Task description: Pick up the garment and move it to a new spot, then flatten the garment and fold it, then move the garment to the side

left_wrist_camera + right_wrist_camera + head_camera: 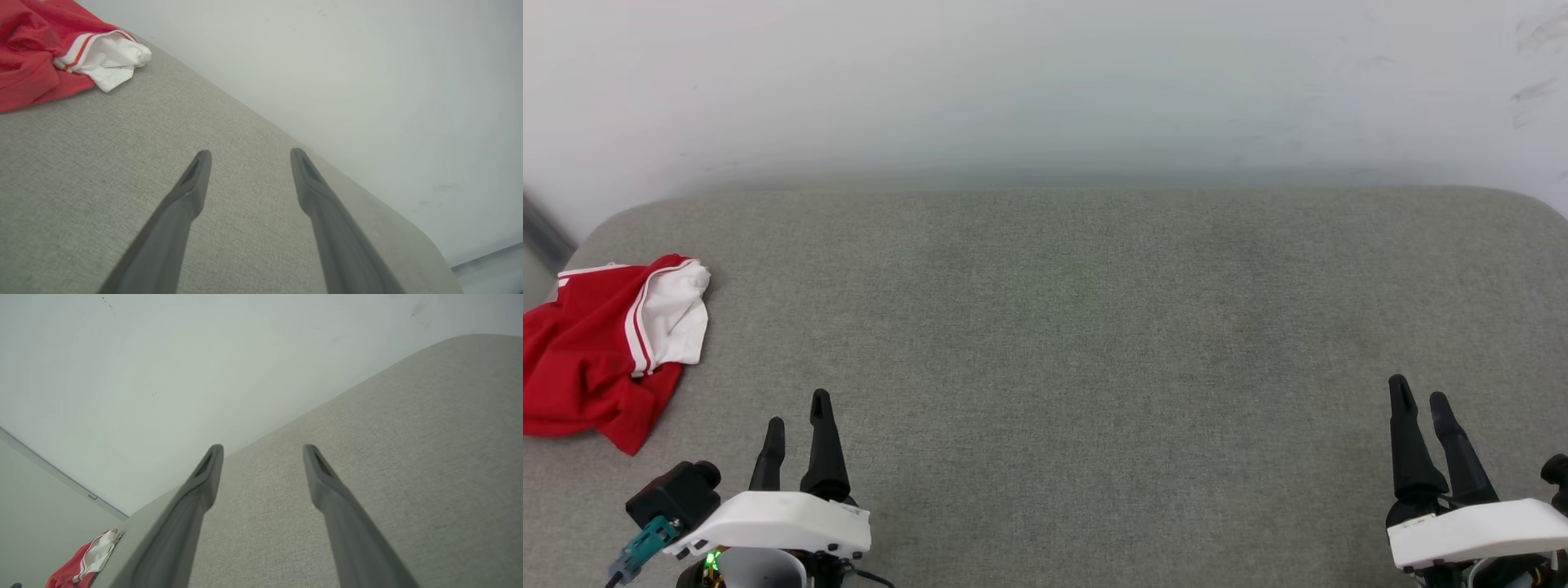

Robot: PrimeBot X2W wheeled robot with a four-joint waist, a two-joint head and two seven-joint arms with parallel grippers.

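A grey fabric-covered counter [1094, 343] with rounded corners stands against a white wall [1045, 82]. A crumpled red garment [588, 359] lies on its left end, near the corner by the wall, a white sleeve [674, 314] with red-and-white striped trim showing on the side nearer the wall.

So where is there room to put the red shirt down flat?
Nearly all of the grey surface is bare: the wide stretch between the left gripper and right gripper, back to the white wall. Only the far left edge is taken, where the garment lies crumpled.
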